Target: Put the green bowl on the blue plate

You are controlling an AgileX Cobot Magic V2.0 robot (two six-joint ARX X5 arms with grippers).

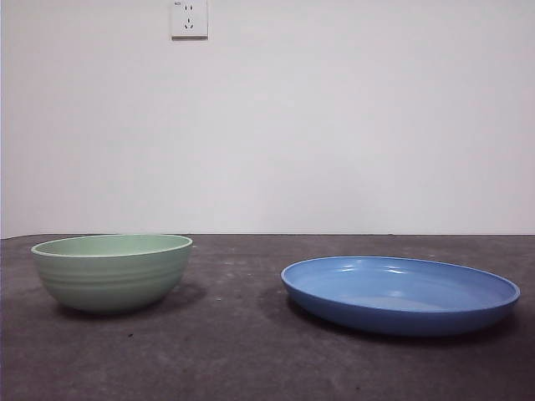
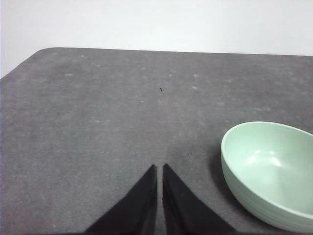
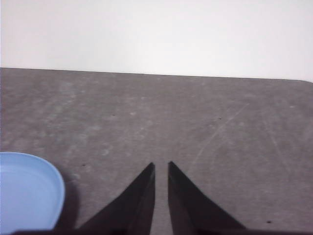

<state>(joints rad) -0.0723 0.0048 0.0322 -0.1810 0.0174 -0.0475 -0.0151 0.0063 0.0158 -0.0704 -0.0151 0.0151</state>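
The green bowl [image 1: 112, 271] stands upright and empty on the dark table at the left of the front view. The blue plate [image 1: 399, 294] lies flat at the right, apart from the bowl and empty. Neither arm shows in the front view. My left gripper [image 2: 159, 167] is shut and empty over bare table, with the green bowl [image 2: 270, 171] off to one side of it. My right gripper [image 3: 160, 165] is shut and empty over bare table, with an edge of the blue plate [image 3: 27, 191] off to its side.
The dark grey table [image 1: 242, 351] runs back to a white wall with a socket [image 1: 189, 18]. A gap of bare table lies between bowl and plate. The table's rounded far corner [image 2: 44, 51] shows in the left wrist view.
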